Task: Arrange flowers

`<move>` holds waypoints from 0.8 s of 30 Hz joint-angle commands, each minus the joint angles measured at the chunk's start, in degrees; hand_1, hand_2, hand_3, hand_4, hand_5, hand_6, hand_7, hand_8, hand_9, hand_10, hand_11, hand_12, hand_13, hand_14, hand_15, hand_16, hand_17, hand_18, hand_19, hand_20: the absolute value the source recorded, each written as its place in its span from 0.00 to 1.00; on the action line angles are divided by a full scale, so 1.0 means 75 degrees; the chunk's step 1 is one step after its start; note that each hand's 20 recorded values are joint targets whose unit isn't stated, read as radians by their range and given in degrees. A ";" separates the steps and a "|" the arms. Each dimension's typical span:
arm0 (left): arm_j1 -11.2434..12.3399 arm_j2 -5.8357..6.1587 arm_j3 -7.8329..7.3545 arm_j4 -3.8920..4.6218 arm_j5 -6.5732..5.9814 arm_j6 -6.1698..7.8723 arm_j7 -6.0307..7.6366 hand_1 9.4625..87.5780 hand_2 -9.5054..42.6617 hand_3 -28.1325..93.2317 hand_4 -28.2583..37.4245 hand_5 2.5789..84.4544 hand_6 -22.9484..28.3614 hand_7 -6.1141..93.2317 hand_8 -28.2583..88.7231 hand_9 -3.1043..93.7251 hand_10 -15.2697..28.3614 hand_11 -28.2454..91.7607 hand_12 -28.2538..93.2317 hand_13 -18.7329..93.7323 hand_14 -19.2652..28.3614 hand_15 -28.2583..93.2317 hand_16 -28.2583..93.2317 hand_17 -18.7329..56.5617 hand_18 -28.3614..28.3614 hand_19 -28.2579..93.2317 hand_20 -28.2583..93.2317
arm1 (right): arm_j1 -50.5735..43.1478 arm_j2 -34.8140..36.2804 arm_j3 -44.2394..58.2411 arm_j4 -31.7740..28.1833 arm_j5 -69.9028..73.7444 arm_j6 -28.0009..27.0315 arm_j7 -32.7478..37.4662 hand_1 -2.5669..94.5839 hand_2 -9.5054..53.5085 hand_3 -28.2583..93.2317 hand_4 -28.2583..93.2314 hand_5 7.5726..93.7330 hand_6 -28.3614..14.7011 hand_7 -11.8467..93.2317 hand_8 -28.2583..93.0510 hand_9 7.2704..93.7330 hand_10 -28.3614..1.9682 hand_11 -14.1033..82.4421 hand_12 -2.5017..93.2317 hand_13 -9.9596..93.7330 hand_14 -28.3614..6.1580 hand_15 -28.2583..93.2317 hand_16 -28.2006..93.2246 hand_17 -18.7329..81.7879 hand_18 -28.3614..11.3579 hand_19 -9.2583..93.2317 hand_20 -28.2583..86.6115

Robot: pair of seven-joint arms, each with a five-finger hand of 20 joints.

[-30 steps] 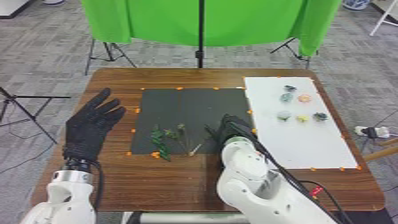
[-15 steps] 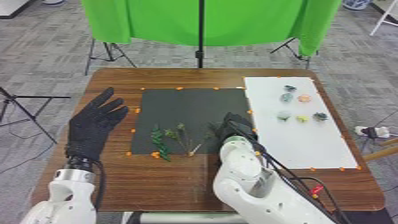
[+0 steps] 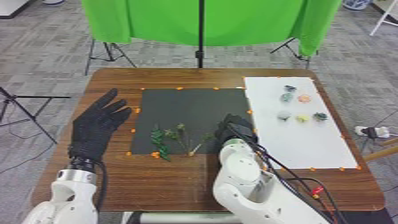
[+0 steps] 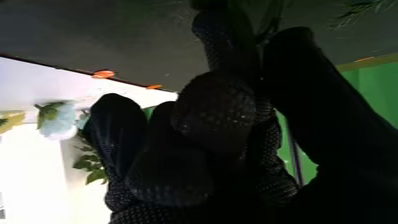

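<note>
Over the right edge of the black mat (image 3: 191, 107), my right hand (image 3: 236, 126) is low, its fingers curled. In the right wrist view, my right hand (image 4: 213, 115) has a thin dark green stem (image 4: 270, 22) between thumb and forefinger; its lower part is hidden by the glove. Just left of that hand is a small green sprig (image 3: 209, 136). Farther left on the mat lie a leafy green stem (image 3: 158, 140) and thin branching stems (image 3: 182, 135). My left hand (image 3: 96, 125) is open left of the mat, fingers spread.
The white sheet (image 3: 306, 142) on the right bears several loose flower heads, among them a pink one (image 3: 305, 98), a yellow one (image 3: 302, 119) and a pale one (image 3: 283, 115). Orange tape pieces line both mats. A green cloth (image 3: 213, 25) hangs beyond the wooden table (image 3: 178, 190).
My right hand has drawn its fingers in from the left and shifted slightly right, its forearm swinging a little left. The left hand has moved slightly right. The stems on the mat look unmoved.
</note>
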 commanded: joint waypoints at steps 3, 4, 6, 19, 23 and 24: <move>0.0270 -0.0063 -0.0034 -0.0019 0.0047 -0.0075 -0.0019 0.20 0.29 0.88 0.08 0.45 0.62 0.18 0.17 0.41 0.81 0.42 0.34 0.40 0.99 0.66 0.18 0.14 1.00 0.67 0.35 | -0.0111 0.0441 -0.0141 -0.0096 -0.0713 0.0377 -0.0100 0.41 0.01 0.83 0.05 0.98 0.59 0.38 0.15 0.90 0.45 0.76 0.28 0.86 0.48 0.97 0.39 0.66 0.00 1.00 0.84; 0.0281 -0.0076 -0.0063 -0.0027 0.0053 -0.0085 -0.0045 0.20 0.29 0.88 0.08 0.45 0.62 0.18 0.17 0.41 0.81 0.42 0.34 0.40 0.99 0.66 0.18 0.14 1.00 0.67 0.35 | -0.0149 0.0448 -0.0069 -0.0138 -0.0756 0.0387 -0.0155 0.40 0.00 0.83 0.05 0.97 0.59 0.38 0.15 0.90 0.45 0.77 0.28 0.86 0.47 0.97 0.39 0.66 0.00 1.00 0.84; 0.0295 -0.0085 -0.0100 -0.0039 0.0058 -0.0089 -0.0066 0.20 0.29 0.88 0.08 0.45 0.62 0.18 0.17 0.41 0.81 0.42 0.34 0.40 0.99 0.66 0.18 0.14 1.00 0.67 0.35 | -0.0129 0.0468 0.0024 -0.0226 -0.0659 0.0388 -0.0117 0.39 0.00 0.83 0.05 0.97 0.59 0.39 0.15 0.90 0.45 0.77 0.27 0.86 0.47 0.97 0.39 0.65 0.00 1.00 0.85; 0.0039 -0.0217 -0.0313 -0.0063 0.0148 -0.0154 -0.0428 0.20 0.29 0.88 0.08 0.45 0.62 0.18 0.17 0.41 0.81 0.43 0.34 0.40 0.99 0.66 0.18 0.14 1.00 0.67 0.35 | 0.0398 0.2296 0.1283 -0.0636 -0.0132 0.1831 -0.0141 0.37 0.01 0.84 0.05 0.86 0.55 0.34 0.14 0.80 0.34 0.71 0.25 0.77 0.38 0.95 0.37 0.58 0.00 1.00 0.79; 0.0020 -0.0182 -0.0298 -0.0042 0.0095 -0.0092 -0.0392 0.20 0.29 0.88 0.08 0.45 0.62 0.19 0.16 0.41 0.81 0.43 0.34 0.40 0.99 0.67 0.18 0.14 1.00 0.67 0.35 | 0.0259 0.2654 0.1587 -0.0438 0.0861 0.1821 -0.0574 0.37 0.01 0.86 0.04 0.71 0.51 0.27 0.14 0.71 0.28 0.63 0.21 0.69 0.34 0.93 0.35 0.50 0.00 1.00 0.73; 0.0008 -0.0149 -0.0287 -0.0038 0.0084 -0.0067 -0.0374 0.20 0.29 0.88 0.08 0.45 0.62 0.19 0.16 0.41 0.81 0.43 0.34 0.40 0.99 0.67 0.18 0.14 1.00 0.67 0.35 | 0.0163 0.2664 0.1661 -0.0361 0.0846 0.1719 -0.0731 0.37 0.01 0.87 0.04 0.68 0.51 0.27 0.14 0.67 0.26 0.64 0.21 0.66 0.33 0.94 0.34 0.49 0.00 1.00 0.74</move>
